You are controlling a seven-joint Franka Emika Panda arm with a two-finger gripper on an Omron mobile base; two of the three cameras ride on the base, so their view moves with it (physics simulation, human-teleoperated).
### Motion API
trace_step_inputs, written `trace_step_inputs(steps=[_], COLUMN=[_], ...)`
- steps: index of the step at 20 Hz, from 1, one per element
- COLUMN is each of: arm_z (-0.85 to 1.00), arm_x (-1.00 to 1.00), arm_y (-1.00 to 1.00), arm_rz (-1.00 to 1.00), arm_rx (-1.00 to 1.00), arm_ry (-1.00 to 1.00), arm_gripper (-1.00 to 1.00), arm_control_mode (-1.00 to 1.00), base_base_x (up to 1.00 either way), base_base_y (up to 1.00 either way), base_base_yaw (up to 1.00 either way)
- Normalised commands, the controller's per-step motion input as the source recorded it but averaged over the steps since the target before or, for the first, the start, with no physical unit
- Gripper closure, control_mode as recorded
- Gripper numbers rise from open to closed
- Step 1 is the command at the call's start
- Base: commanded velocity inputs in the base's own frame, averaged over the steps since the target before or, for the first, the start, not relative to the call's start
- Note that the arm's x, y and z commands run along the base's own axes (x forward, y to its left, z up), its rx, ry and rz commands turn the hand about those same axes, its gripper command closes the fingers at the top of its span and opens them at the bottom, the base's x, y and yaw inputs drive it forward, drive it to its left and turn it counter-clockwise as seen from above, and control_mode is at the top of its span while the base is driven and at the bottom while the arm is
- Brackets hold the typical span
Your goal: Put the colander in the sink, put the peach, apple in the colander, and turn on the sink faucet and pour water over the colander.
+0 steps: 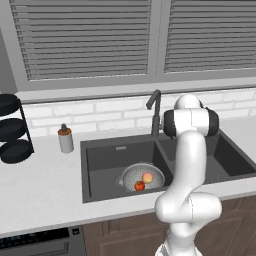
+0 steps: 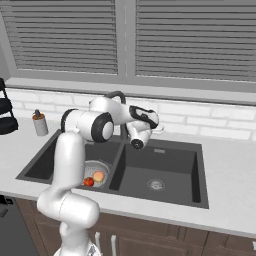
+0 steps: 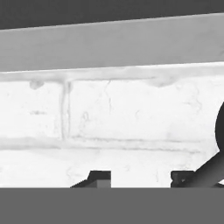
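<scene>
Sink faucet (image 1: 154,111) stands upright, spout hooking left over the sink (image 2: 165,172). Gripper (image 3: 140,178) faces the tiled wall (image 3: 131,127); jaws partly apart, grip unclear.

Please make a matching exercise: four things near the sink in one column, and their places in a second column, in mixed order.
Things:
1. colander
2. soap dispenser
3. black dishes
4. sink faucet

Places:
A. on a rack, on the counter's far left
B. in the sink's left basin, holding the peach and the apple
C. behind the divider between both basins
D. on the counter just left of the sink

Pairs: 1-B, 2-D, 3-A, 4-C
</scene>
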Motion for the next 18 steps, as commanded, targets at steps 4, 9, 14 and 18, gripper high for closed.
trace_step_inputs(steps=[4,9,14,18], arm_z=[-0.11,0.32,0.63,0.69], arm_x=[0.17,-0.13,-0.46,-0.67], arm_y=[-1.0,-1.0,-0.94,-0.85], arm_rz=[-0.07,0.05,0.27,0.32], arm_rx=[0.0,0.36,0.43,0.4], arm_ry=[0.07,-0.04,-0.01,0.0], arm_gripper=[1.0,1.0,1.0,1.0], arm_control_mode=[-1.0,-1.0,-1.0,-1.0], base_base_x=[0.0,0.0,0.0,0.0], base_base_y=[0.0,0.0,0.0,0.0], base_base_yaw=[0.0,0.0,0.0,0.0])
